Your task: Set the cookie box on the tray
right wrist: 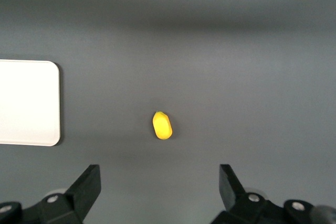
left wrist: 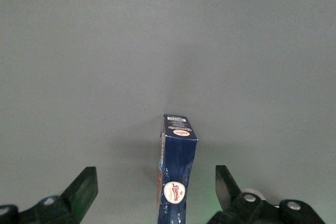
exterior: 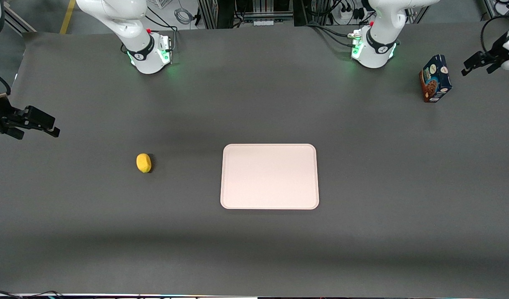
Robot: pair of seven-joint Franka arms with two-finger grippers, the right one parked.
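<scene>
The gripper (exterior: 470, 68), its fingers spread apart, hovers at 3 o'clock from the upright cookie box (exterior: 435, 79), well apart from the tray (exterior: 269, 176).

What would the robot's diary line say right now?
gripper: open, empty, beside box | cookie box: upright on table, working arm's end | tray: nothing on it | step: grasp not yet made

Dark grey matte table (exterior: 254, 257); cables (exterior: 184, 15) and metal racks along its farther edge.
</scene>
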